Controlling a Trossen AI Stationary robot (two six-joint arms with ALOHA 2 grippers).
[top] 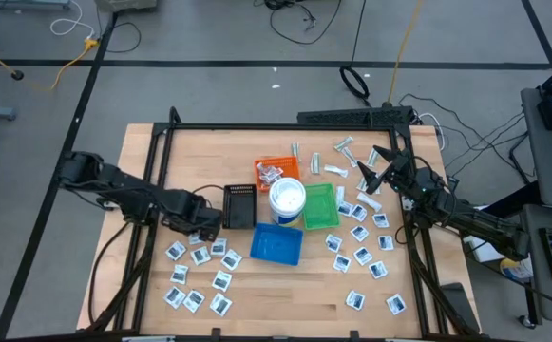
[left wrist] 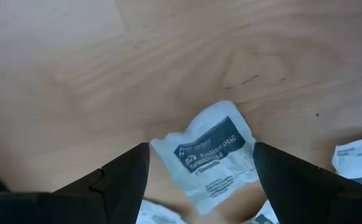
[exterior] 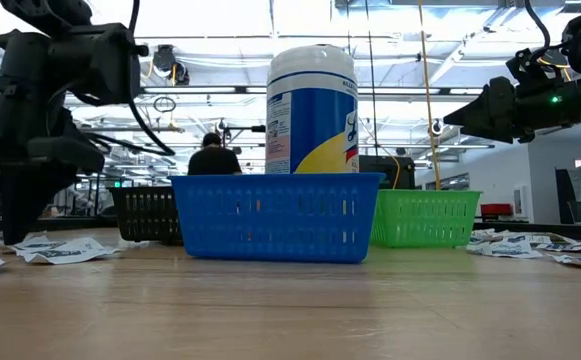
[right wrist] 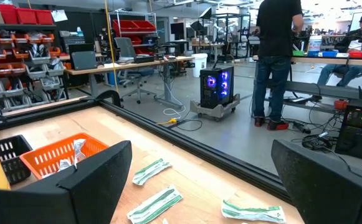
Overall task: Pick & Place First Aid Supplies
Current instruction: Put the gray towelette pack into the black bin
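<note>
The white packet (left wrist: 207,155) bears blurred dark-blue print, seemingly reading "Antiseptic".

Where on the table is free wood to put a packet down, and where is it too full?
Free patches: the near middle of the table, below the blue tray, between the two packet groups; also the far left corner, beyond the black tray. Crowded: around the left tool and near the right tool, where packets lie.

A grey floor (top: 209,95) with dark tape lines and loose cables surrounds the wooden counter (top: 285,285). Beyond the counter stand red storage bins (right wrist: 19,14), office chairs (right wrist: 128,50), a glowing computer tower (right wrist: 217,84) and a person in black (right wrist: 279,56).
</note>
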